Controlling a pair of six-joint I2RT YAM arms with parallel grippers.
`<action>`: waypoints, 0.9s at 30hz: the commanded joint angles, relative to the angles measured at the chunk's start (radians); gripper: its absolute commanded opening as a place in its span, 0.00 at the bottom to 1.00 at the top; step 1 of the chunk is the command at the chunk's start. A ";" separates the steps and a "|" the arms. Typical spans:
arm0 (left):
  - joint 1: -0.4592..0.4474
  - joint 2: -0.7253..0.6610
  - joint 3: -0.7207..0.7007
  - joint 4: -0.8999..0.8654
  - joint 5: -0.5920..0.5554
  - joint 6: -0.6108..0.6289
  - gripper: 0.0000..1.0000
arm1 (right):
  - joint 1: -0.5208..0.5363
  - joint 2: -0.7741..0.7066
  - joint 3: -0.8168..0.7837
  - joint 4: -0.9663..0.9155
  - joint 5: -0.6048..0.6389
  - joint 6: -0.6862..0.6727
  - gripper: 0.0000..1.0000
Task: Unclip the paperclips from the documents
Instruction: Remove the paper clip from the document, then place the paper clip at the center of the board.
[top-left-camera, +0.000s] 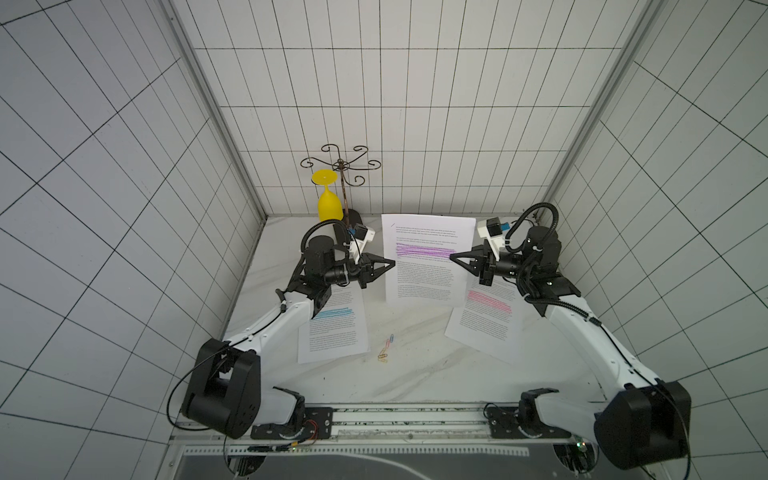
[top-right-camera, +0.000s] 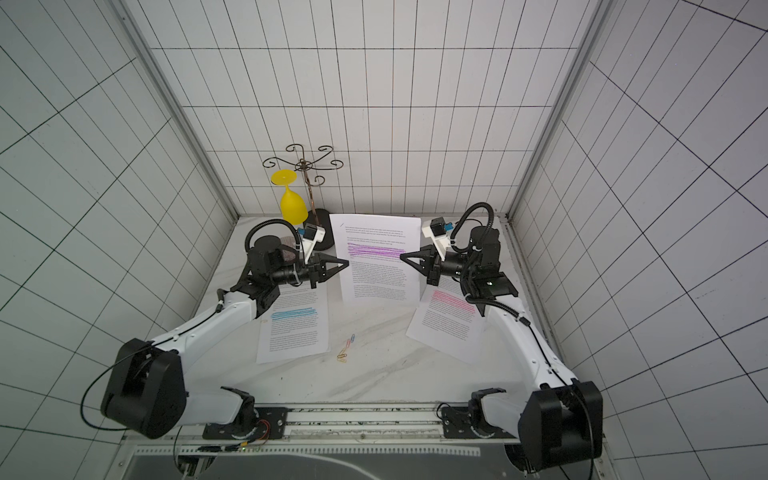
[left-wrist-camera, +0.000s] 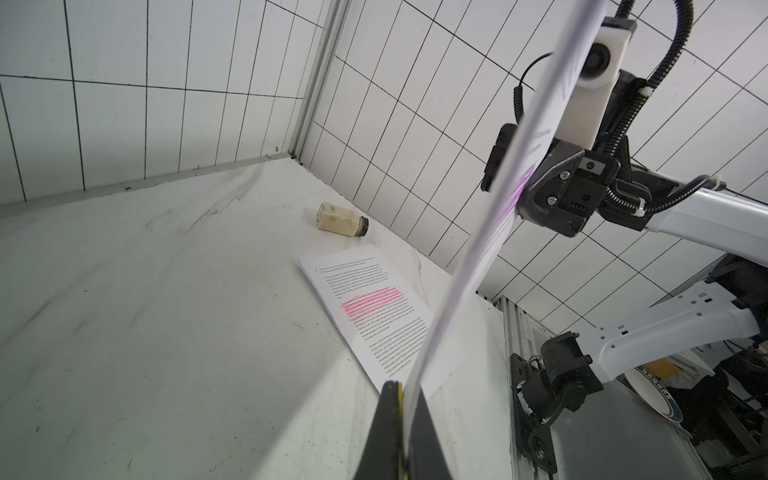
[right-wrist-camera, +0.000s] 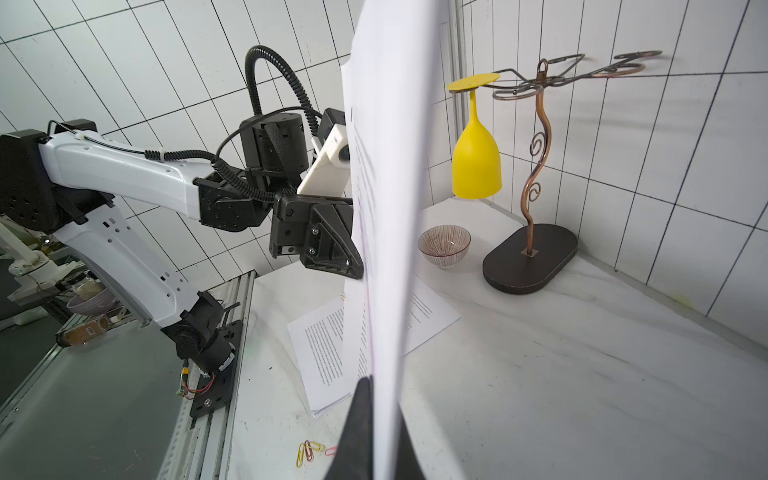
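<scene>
Black fingers of the left tool (left-wrist-camera: 405, 388) fill the bottom edge of the left wrist view, pressed together on one side edge of the purple-banded document (left-wrist-camera: 469, 282); at the bottom of the right wrist view the right tool (right-wrist-camera: 382, 395) pinches the opposite edge in the same way. In both top views this stack stands upright in the middle of the frame, lifted off the worktop (top-left-camera: 415, 374) between the two tools. Lower left of it the blue-banded document (top-left-camera: 332, 332) lies flat, and lower right the pink-banded document (top-left-camera: 486, 320). Some loose paperclips (top-left-camera: 385, 351) lie in a small heap between these two, near the centre bottom. One gold paperclip (top-right-camera: 264, 321) sits at the left edge of the blue-banded stack. A dark stroke (top-left-camera: 392, 225) marks the upper left corner of the held stack, but I cannot tell if it is a clip.

I judge the paper light and floppy, easy to crease or tear, so the grip belongs on the edges. The clips are thin, springy and slippery wire: best to catch the loop at the paper edge and slide it off along the sheet
</scene>
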 joint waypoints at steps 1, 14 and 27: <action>0.089 -0.004 -0.040 -0.110 -0.174 0.013 0.00 | -0.068 -0.049 -0.045 -0.046 0.051 -0.085 0.00; 0.088 -0.025 -0.080 -0.270 -0.223 0.067 0.00 | -0.078 -0.051 -0.041 -0.090 0.106 -0.123 0.00; -0.378 -0.070 -0.276 -0.524 -0.550 0.064 0.00 | -0.077 -0.016 -0.028 -0.080 0.142 -0.098 0.00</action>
